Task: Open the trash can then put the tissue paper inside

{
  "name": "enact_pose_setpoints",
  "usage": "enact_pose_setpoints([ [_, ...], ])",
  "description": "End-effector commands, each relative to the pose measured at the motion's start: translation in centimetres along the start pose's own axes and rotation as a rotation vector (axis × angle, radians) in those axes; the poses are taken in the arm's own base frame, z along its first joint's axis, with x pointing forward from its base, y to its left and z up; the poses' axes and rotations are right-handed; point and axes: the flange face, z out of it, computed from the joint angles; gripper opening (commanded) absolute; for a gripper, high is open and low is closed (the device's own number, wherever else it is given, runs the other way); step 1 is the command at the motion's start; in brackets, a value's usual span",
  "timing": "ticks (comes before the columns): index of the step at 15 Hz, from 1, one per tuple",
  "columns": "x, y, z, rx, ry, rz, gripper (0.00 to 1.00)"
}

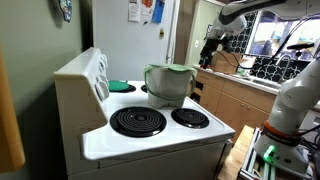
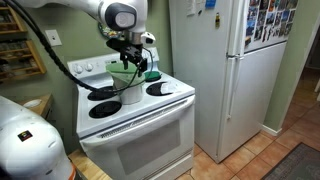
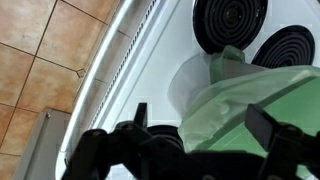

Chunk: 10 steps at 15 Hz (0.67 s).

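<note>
The trash can (image 1: 167,86) stands on the white stove top between the burners, silvery-grey with a green rim; it also shows in an exterior view (image 2: 128,88). In the wrist view its pale green crinkled lid (image 3: 250,95) fills the lower right. My gripper (image 3: 205,120) hangs open above it, dark fingertips (image 3: 140,112) spread wide and holding nothing. In the second exterior view the gripper (image 2: 132,58) (image 1: 211,47) sits above the can. A whitish crumpled patch (image 3: 192,82) lies beside the lid; I cannot tell whether it is the tissue paper.
Black coil burners (image 1: 138,122) (image 3: 225,22) surround the can. A flat green disc (image 1: 118,86) lies by the stove's back panel (image 1: 86,72). A white fridge (image 2: 225,70) stands beside the stove, and wooden cabinets (image 1: 235,98) stand beyond it. Tiled floor (image 3: 35,60) lies below the stove's front edge.
</note>
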Motion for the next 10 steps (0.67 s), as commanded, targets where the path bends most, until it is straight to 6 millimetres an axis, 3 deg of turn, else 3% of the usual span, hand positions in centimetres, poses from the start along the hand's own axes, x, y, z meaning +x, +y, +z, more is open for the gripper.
enact_pose_setpoints([
  [1, 1.3, 0.9, 0.2, 0.118, 0.026, 0.018, 1.0],
  [6, 3.4, 2.3, 0.2, 0.325, 0.099, 0.0, 1.0],
  [10, 5.4, 2.9, 2.0, 0.451, 0.099, -0.019, 1.0],
])
